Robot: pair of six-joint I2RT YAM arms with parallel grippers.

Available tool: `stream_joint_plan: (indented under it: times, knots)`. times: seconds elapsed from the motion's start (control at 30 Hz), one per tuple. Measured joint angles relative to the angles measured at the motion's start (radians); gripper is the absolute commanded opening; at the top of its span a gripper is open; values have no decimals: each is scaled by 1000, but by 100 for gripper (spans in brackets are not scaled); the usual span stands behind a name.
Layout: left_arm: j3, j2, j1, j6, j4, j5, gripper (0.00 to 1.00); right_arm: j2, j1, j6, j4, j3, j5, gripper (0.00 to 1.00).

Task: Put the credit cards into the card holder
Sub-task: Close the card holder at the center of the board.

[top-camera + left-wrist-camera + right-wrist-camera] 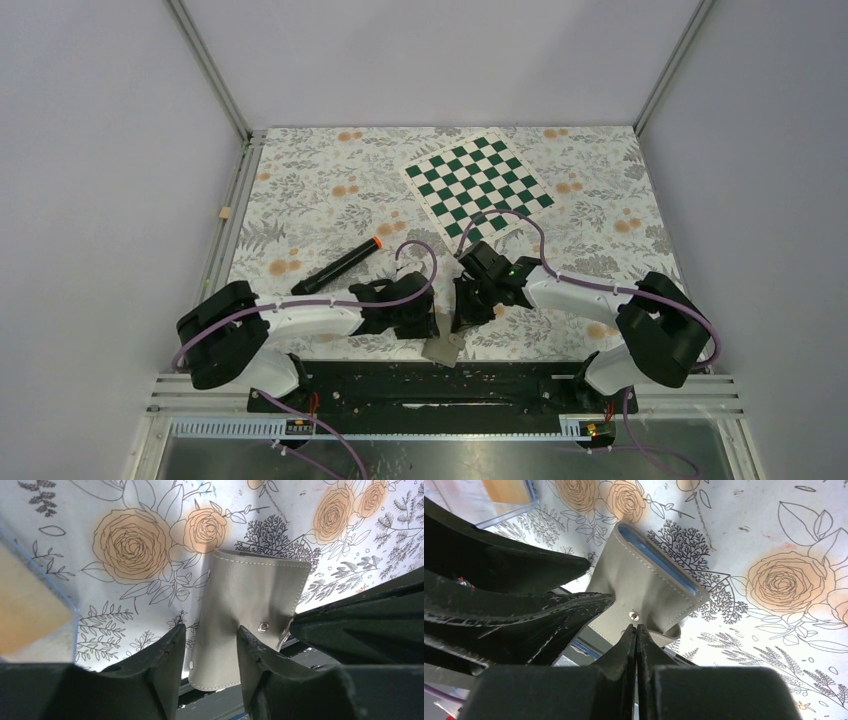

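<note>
**A:** Watching the near edge of the table [300, 190]. The card holder [250, 595] sits there, one corner out past the rim, folded up with its pale blue pocket [659, 562] showing only as a slit.

**B:** Left gripper [210, 632]?

**A:** Open at the card holder. There is a finger by one edge and one over the middle, and the grey cover is not pinched between them. The right gripper [636, 630] has its fingers pressed together, tips right at the stud [634, 615]. Whether they pinch a bit of the flap, I cannot tell.

**B:** Risks?

**A:** I see three. The left gripper has no hold on the soft cover, so a tug from the right could twist it away. Then it may drop off the near edge onto the rail. The tips could also skid off the stud and leave the flap closed. And the two wrists are crowded close, so a careless swing could knock them together.

**B:** And the credit cards [25, 610]?

**A:** Orange-yellow, lying in the clear tray [519, 507], just beside the holder on the left arm's side. Neither gripper is touching them. From above the arms hide that spot. My guess is that none goes in until the holder is laid open.
</note>
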Motion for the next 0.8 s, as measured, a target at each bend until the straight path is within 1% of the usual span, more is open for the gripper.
stream_joint_plan:
  times: [0.07,0.17,0.37,0.5,0.63,0.8]
  knots:
    - [0,-10,0,-3,-16,-2,48,0,0,-5,-7,-2,7,0]
    - [0,-33,0,-5,-45,-8,49,1,0,-8,-6,-10,9,0]
    - [0,-108,-1,3,-74,-23,42,9,0,-10,-6,-31,9,0]
    - [-6,-135,-1,6,-15,0,42,28,0,-10,-5,-35,8,0]
    - [-13,-110,-2,10,65,63,41,45,0,-10,3,-35,6,0]
    - [-13,-16,-3,10,116,121,38,48,0,-10,11,-35,0,0]
